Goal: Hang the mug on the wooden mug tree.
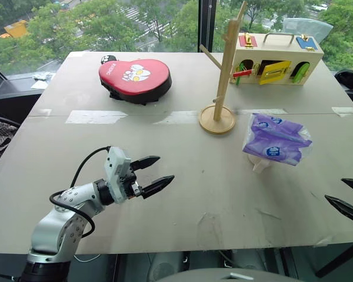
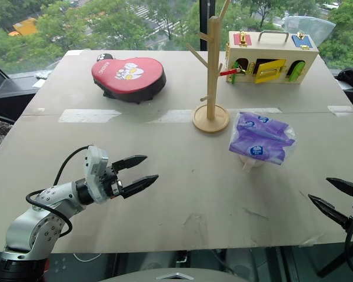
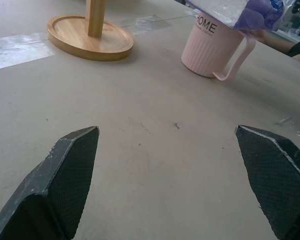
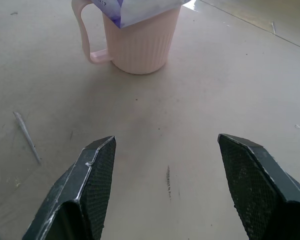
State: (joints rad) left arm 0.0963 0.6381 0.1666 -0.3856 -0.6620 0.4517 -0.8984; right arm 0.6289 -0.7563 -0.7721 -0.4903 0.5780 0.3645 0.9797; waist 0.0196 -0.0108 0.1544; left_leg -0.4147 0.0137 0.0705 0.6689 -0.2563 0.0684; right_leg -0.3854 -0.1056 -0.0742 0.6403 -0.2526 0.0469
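Observation:
The mug point(image 3: 210, 49) is a pale ribbed cup lettered "HOME". It stands upright on the table right of centre, with its handle point(image 4: 85, 35) sticking out at one side. A crinkly purple packet point(image 1: 276, 139) rests on its top and hides its mouth. The wooden mug tree point(image 1: 225, 70) stands on its round base point(image 1: 217, 121) behind and to the left of the mug. My left gripper point(image 1: 166, 168) is open over the table at the front left, pointing toward the mug. Open too, my right gripper point(image 1: 335, 190) hovers at the front right edge and faces the mug point(image 4: 140, 42).
A red heart-shaped pad point(image 1: 135, 78) lies at the back left. A wooden box point(image 1: 276, 59) with coloured latches sits at the back right, close behind the tree. Tape strips point(image 1: 94, 117) run across the table's middle seam.

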